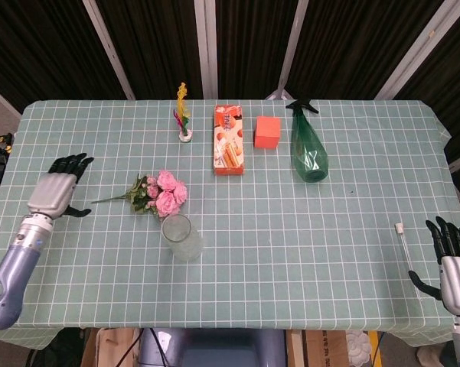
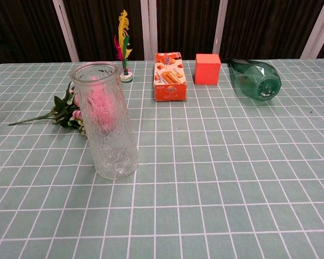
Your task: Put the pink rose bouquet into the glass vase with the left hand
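The pink rose bouquet [image 1: 161,193] lies flat on the checked tablecloth, stem pointing left; the chest view shows its leaves and stem [image 2: 58,114] behind the vase. An empty glass vase [image 1: 181,237] stands upright just in front of the blooms, large in the chest view [image 2: 105,129]. My left hand [image 1: 57,191] hovers over the table left of the stem tip, fingers spread, holding nothing. At the table's front right edge my right hand [image 1: 453,258] is open and empty.
Along the back stand a small feather holder [image 1: 184,116], an orange snack box [image 1: 229,140], a red cube [image 1: 268,131] and a green spray bottle [image 1: 307,145] lying down. A thin white stick [image 1: 404,240] lies near the right hand.
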{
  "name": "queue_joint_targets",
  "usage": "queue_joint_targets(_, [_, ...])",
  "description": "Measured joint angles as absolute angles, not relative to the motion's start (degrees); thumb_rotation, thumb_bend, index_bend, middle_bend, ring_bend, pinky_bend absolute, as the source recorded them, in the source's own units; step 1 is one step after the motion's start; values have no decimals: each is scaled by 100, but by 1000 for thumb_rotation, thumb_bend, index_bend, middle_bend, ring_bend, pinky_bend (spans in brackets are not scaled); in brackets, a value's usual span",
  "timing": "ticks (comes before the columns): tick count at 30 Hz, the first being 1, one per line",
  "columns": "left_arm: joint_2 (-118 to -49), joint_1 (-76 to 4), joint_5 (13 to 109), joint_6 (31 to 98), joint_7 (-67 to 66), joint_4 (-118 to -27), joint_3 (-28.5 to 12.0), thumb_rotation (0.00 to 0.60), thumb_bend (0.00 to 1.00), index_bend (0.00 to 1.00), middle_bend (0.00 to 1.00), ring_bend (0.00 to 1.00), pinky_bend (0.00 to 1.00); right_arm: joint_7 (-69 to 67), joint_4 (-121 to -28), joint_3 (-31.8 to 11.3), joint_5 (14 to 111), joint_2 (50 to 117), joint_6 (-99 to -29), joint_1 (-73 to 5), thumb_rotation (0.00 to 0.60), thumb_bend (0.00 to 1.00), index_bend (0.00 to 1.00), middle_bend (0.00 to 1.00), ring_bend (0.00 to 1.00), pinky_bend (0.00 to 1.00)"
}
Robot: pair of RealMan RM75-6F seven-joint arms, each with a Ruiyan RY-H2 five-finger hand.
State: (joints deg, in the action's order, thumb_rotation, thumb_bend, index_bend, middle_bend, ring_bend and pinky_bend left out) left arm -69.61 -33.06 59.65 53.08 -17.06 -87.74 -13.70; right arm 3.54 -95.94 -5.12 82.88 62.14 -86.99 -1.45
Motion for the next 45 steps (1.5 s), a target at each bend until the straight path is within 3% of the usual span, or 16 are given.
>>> queue_joint_targets(8, [-7891, -3970, 5022, 5183, -2653, -8525, -1360, 600, 128, 40, 0, 0, 0, 274, -9563, -543, 8250, 6195, -8729, -129, 600, 231, 58, 46, 16, 0])
queue_joint_targets(22, [-8853, -4579, 4143, 5309, -3379, -7947, -1313, 600, 132, 43, 29, 7, 33, 192, -9527, -567, 8219, 6163, -8747, -113, 600, 231, 58, 46, 16, 0])
queue_joint_targets(25, [-9060, -4687, 4066, 5353, -3470, -7739, -1312, 600, 154, 71, 62, 32, 78, 181, -9516, -577, 8195, 6161, -8748, -109, 600, 231, 58, 46, 16, 0])
queue_joint_targets(32, [-9447, -4868, 4048, 5514, -3692, -7346, -1272, 600, 235, 99, 84, 37, 84, 197, -9513, -591, 8165, 6175, -8740, -111, 600, 232, 58, 46, 16, 0])
queue_joint_targets(36, [-9598, -4925, 3969, 5482, -3748, -7197, -1250, 600, 335, 165, 178, 118, 184, 224, -9517, -596, 8160, 6187, -8751, -110, 600, 231, 58, 46, 16, 0])
queue_joint_targets(45, [-9845, -4940, 4444, 5758, -3557, -6872, -1224, 600, 462, 319, 382, 333, 474, 198, -9501, -600, 8180, 6202, -8775, -103, 600, 231, 73, 46, 16, 0])
